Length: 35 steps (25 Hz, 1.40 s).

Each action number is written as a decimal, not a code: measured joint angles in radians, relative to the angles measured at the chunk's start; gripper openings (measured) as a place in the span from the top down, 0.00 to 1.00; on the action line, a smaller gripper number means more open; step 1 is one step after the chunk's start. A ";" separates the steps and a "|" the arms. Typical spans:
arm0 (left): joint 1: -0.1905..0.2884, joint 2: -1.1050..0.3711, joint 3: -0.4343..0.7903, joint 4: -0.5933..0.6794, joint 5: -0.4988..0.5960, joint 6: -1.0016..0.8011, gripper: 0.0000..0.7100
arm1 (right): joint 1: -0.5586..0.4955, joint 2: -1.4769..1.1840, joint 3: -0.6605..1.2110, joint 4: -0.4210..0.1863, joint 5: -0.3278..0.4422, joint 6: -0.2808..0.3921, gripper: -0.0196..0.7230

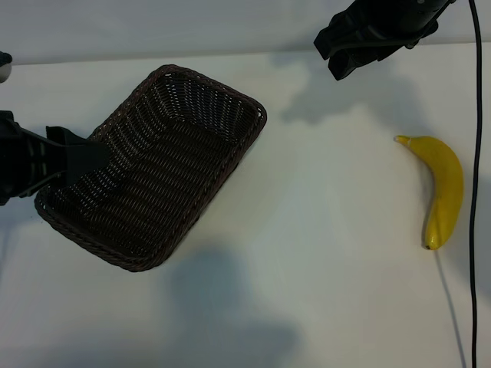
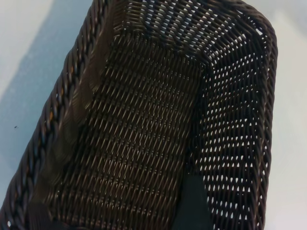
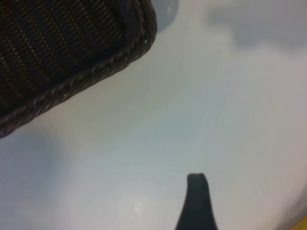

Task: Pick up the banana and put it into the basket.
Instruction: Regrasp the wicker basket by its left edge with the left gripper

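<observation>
1. My left pincer is sitting at the left end of the basket, fingers spread wide, right over the rim at that corner. It's not clamped on anything as far as I can see; whether a finger actually touches the weave, can't tell.
2. From my left wrist view I'm looking at a slant into the basket: dark brown wicker, braided rim, sloping sides, nothing lying in it. One of my dark fingertips pokes in along the inside wall.
3. My right pincer hangs up at the far edge of the table, also spread open and holding nothing.
4. In my right wrist view one dark fingertip shows over bare white table, with a corner of the basket off to one side and a tiny sliver of yellow at the frame's edge.
5. The banana lies flat on the table on the right side, well apart from the basket, stem end toward the far edge, dark tip toward the near edge. My right pincer is nearer to it but not over it.
6. A black cable runs down just beside the banana.
</observation>
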 joint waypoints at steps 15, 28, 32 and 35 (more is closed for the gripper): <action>0.000 -0.002 0.020 0.010 -0.044 -0.275 0.16 | 0.000 0.000 0.000 0.000 0.000 -0.004 0.22; 0.000 -0.001 0.252 0.179 -0.342 -0.763 0.16 | 0.000 0.000 0.000 0.000 0.000 -0.005 0.22; 0.000 0.002 0.256 0.179 -0.344 -0.802 0.16 | 0.000 0.000 0.000 0.000 0.000 -0.005 0.22; 0.000 0.005 0.256 0.179 -0.301 -0.812 0.16 | 0.000 0.000 0.000 0.000 0.000 -0.005 0.22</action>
